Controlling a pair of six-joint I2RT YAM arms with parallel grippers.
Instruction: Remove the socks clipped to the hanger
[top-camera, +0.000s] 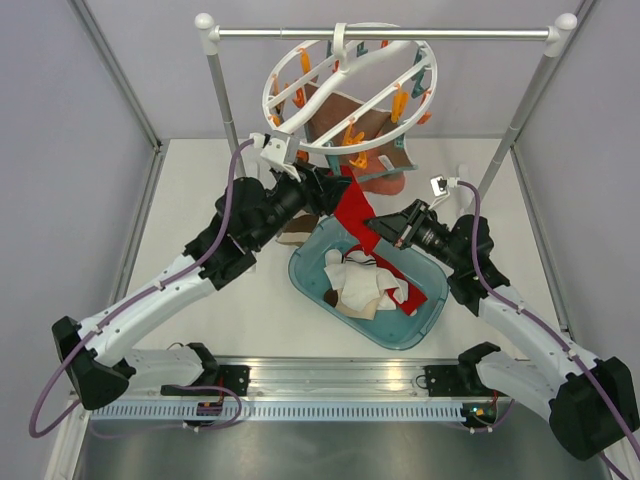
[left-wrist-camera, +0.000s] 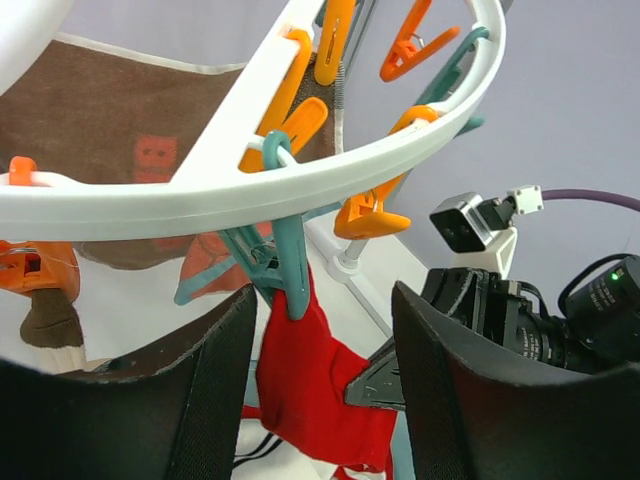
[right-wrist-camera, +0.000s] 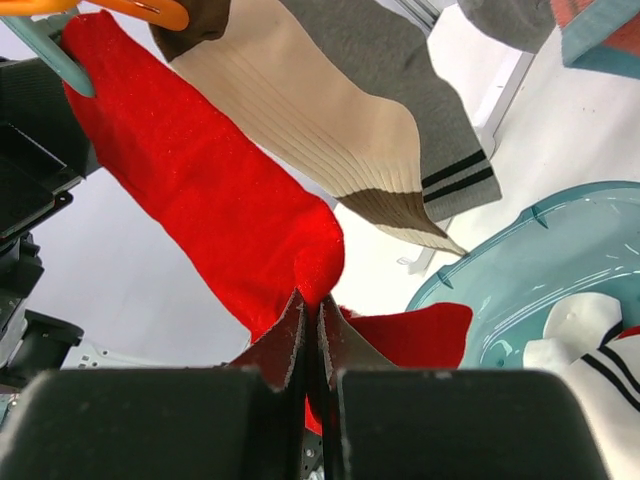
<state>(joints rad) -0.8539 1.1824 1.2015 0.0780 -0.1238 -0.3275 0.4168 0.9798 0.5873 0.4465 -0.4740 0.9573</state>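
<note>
The white ring hanger (top-camera: 345, 85) hangs from the rail and carries orange and teal clips. A red sock (top-camera: 352, 213) hangs from a teal clip (left-wrist-camera: 285, 270), also in the right wrist view (right-wrist-camera: 200, 190). My right gripper (right-wrist-camera: 312, 305) is shut on the red sock's lower part. My left gripper (left-wrist-camera: 320, 350) is open, its fingers either side of the teal clip and the sock's top, just below the ring. A beige sock with a brown toe (right-wrist-camera: 320, 120) and a grey striped sock (right-wrist-camera: 420, 110) still hang beside it.
A teal plastic bin (top-camera: 420, 320) below holds loose socks, white striped and red. A brown cloth (top-camera: 345, 125) and a coral cloth (top-camera: 375, 180) hang from the hanger. The metal rail stand (top-camera: 380, 33) has grey posts at both sides.
</note>
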